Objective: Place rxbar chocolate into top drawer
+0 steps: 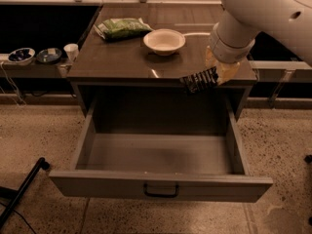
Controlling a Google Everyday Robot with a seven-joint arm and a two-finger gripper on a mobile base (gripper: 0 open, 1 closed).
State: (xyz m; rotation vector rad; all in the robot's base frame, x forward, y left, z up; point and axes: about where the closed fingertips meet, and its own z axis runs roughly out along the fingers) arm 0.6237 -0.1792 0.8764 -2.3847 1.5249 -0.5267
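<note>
The rxbar chocolate, a small flat black wrapper with white lettering, hangs tilted at the front right edge of the counter, held by my gripper. The gripper comes down from the white arm at the upper right and is shut on the bar's right end. The bar sits over the back right part of the top drawer, which is pulled fully out below. The drawer is grey, with a flat front panel and a small dark handle at its centre. Its inside shows nothing in it.
On the countertop stand a white bowl and a green crinkled snack bag. A low shelf at the left holds two small bowls and a white cup. A dark pole leans at the lower left floor.
</note>
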